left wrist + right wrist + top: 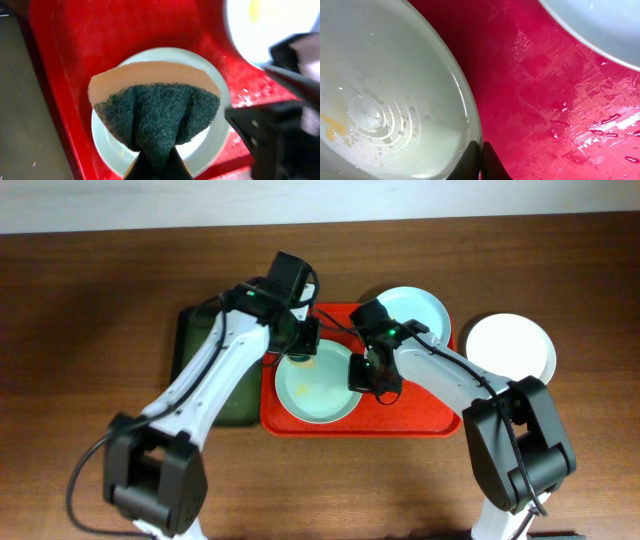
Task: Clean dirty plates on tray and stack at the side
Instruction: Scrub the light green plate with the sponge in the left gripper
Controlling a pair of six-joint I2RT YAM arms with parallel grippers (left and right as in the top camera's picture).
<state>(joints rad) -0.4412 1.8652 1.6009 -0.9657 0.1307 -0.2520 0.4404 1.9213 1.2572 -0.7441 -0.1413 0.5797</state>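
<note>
- A dark green tray (192, 345) lay on the table (80, 330) at the left, just beside the red tray (420, 415)
- The left gripper (157, 169) was clamped tight on a sponge (160, 120), its green scouring side facing the wrist camera and its tan foam behind, and held it over the near mint plate
- The near mint plate (312, 392) sat in the left half of the red tray, with a yellow smear (332, 129) and water drops on its inside
- The right gripper (481, 156) had its fingers pinched together on that plate's right rim
- The far mint plate (415, 308) sat at the red tray's far right corner, overlapping the raised rim, and carried a yellow smear of its own
- The white plate (510, 345) lay on the table just right of the red tray
</note>
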